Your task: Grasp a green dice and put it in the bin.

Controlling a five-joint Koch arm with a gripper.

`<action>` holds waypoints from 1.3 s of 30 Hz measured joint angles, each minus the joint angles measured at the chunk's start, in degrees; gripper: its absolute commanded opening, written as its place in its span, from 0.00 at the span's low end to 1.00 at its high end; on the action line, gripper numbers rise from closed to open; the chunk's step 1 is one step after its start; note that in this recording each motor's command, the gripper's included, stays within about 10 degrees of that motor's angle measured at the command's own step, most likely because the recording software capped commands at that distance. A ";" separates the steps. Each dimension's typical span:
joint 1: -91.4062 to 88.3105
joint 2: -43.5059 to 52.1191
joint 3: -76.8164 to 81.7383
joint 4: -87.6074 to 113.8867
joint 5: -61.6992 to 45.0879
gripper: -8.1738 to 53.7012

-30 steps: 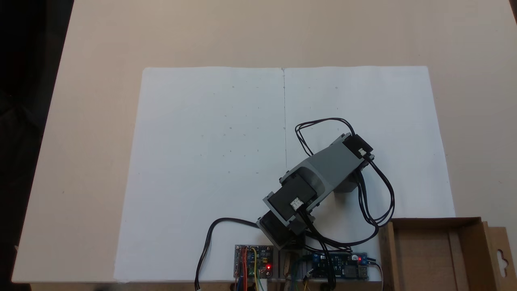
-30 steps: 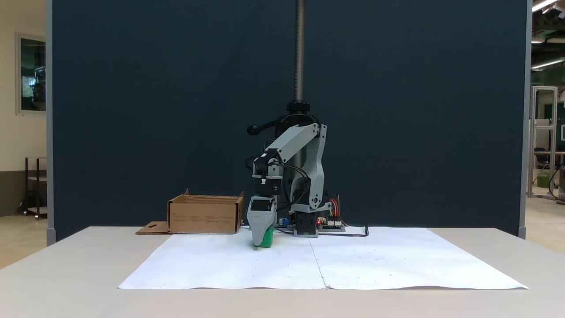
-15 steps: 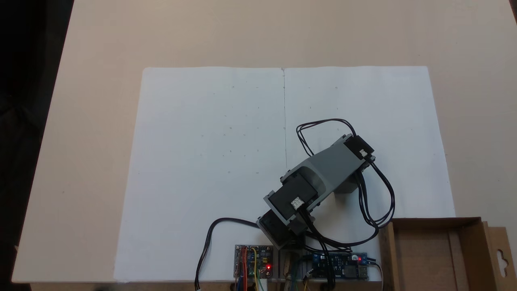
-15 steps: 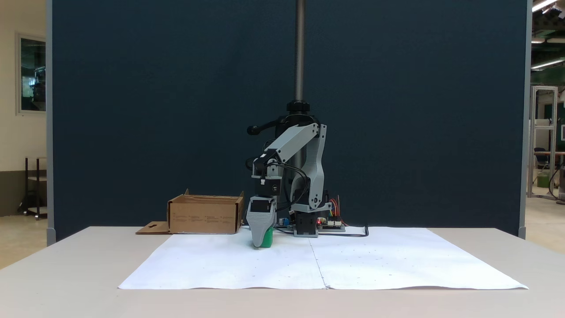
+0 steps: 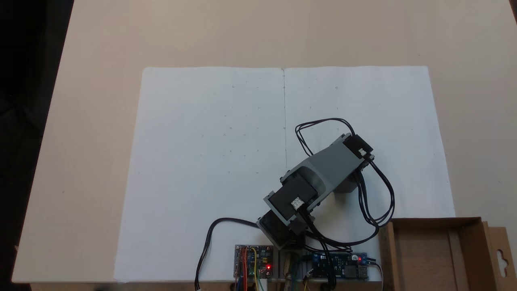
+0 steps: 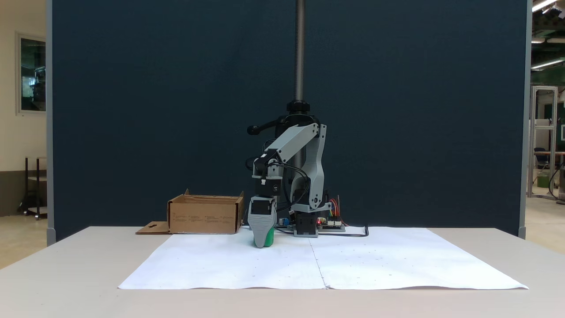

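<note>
In the fixed view from above, the arm (image 5: 319, 173) reaches out from its base over the white paper (image 5: 210, 161) toward the right half of the sheet, and its grey link covers whatever sits beneath the wrist. The bin (image 5: 434, 254) stands at the lower right corner of this view, its near wall just off the paper's edge and its hang-hole flap (image 5: 501, 256) folded outward to the right. Its floor looks bare. From the arm's far end, the bin lies down and to the right in this picture, fairly near.

In the fixed view from the front, the tool (image 6: 263, 242) points straight down at the paper (image 6: 375, 260), its tip at or just above the sheet. The green dice (image 6: 269, 238) shows as a green edge at the right side of the grey front jaw, low down, close to the paper. The jaws stand one behind the other from here, so I cannot tell how far they are apart or whether they truly grip the dice. Here the bin (image 6: 205, 215) stands to the left of the tool and a little farther back, with its rim higher than the dice. As I judge it, the coming move turns on this: the dice must rise above that rim and then travel leftward in this view.
</note>
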State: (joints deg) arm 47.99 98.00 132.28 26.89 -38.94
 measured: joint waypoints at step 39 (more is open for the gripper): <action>38.67 -2.55 -44.91 4.39 26.89 0.33</action>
State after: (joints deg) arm 86.66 95.45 87.36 31.29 -12.04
